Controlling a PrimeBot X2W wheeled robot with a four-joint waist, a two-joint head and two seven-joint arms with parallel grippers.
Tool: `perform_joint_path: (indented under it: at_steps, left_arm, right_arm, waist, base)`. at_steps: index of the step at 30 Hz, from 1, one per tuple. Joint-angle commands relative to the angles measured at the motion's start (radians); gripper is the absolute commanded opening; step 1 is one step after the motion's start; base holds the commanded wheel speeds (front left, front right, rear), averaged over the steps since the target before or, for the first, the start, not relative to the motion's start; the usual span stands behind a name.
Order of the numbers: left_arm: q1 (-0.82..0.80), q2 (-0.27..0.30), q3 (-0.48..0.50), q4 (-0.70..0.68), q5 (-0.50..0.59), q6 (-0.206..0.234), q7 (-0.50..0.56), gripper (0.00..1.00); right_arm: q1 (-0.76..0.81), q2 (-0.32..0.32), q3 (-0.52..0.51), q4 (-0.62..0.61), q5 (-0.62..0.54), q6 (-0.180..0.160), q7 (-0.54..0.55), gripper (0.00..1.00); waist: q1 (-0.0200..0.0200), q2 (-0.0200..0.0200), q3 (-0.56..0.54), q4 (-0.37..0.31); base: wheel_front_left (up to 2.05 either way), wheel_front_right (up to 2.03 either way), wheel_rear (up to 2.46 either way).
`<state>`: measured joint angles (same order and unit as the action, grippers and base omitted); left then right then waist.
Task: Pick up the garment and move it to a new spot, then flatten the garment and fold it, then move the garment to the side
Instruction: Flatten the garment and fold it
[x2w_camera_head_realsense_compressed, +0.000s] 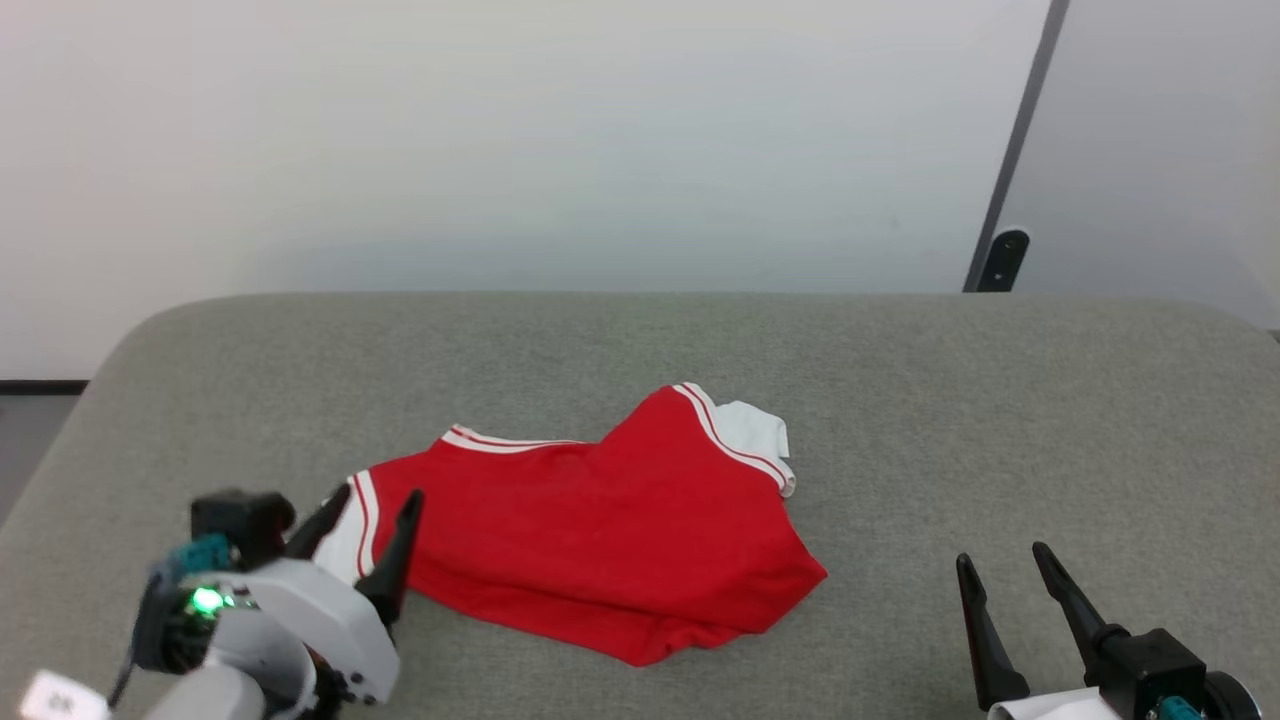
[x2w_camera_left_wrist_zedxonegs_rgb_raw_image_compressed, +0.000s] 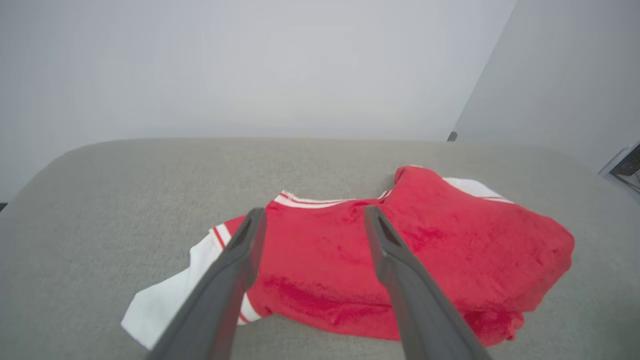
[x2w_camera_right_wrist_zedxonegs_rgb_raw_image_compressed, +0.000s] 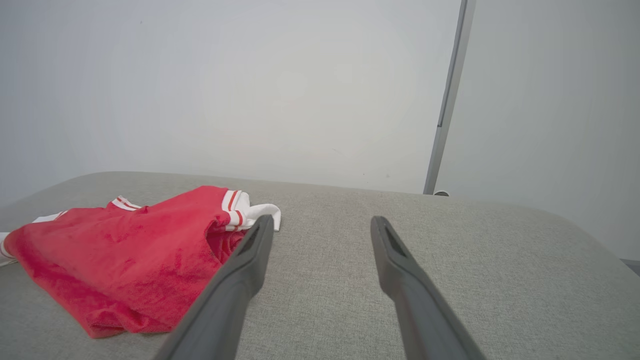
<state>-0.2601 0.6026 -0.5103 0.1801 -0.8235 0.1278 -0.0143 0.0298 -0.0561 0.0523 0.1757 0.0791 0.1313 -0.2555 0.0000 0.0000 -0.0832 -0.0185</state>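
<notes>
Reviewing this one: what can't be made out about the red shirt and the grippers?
- Bright red soft fabric short-sleeved shirt: lower layers, hidden under its own crumpled top layer, every view.
- Its nearer white sleeve: partly behind the left gripper's dark fingers, head view.
- Right gripper: body cut by the head view's bottom edge.

I can read no text, brand, number or sign here; the small white tag (x2w_camera_head_realsense_compressed: 57, 701) low at my head view's left carries only blurred marks.
</notes>
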Motion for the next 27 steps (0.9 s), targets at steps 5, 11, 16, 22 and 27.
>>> perform_joint_path:
  at_steps: [5, 11, 16, 22, 27]
  left_arm:
    - [0.043, -0.050, 0.001, 0.013, 0.010, 0.005, -0.095, 1.00]
    - [-0.005, -0.038, 0.004, 0.056, 0.005, -0.025, -0.088, 1.00]
    - [-0.095, 0.014, 0.018, 0.106, -0.020, -0.098, -0.030, 1.00]
    - [-0.238, 0.110, 0.016, 0.198, -0.060, -0.193, 0.145, 1.00]
    - [-0.362, 0.179, 0.010, 0.288, -0.100, -0.237, 0.304, 1.00]
  right_arm:
    - [0.028, 0.004, -0.015, -0.011, -0.009, -0.001, -0.007, 1.00]
    - [0.029, 0.005, -0.011, -0.023, -0.014, -0.001, -0.009, 1.00]
    - [0.000, -0.002, 0.004, -0.038, -0.019, -0.001, -0.010, 1.00]
    - [-0.031, -0.020, 0.005, -0.087, -0.034, -0.001, -0.005, 1.00]
    - [-0.045, -0.018, -0.005, -0.130, -0.043, -0.001, -0.008, 1.00]
  waist:
    - [0.0000, 0.0000, -0.012, 0.025]
    - [0.0000, 0.0000, 0.002, 0.025]
    - [0.0000, 0.0000, 0.044, -0.005]
    - [0.0000, 0.0000, 0.141, -0.068]
    - [0.0000, 0.0000, 0.231, -0.116]
  base:
    - [0.00, 0.00, 0.00]
    - [0.00, 0.00, 0.00]
    - [0.00, 0.00, 0.00]
    - [0.00, 0.00, 0.00]
    - [0.00, 0.00, 0.00]
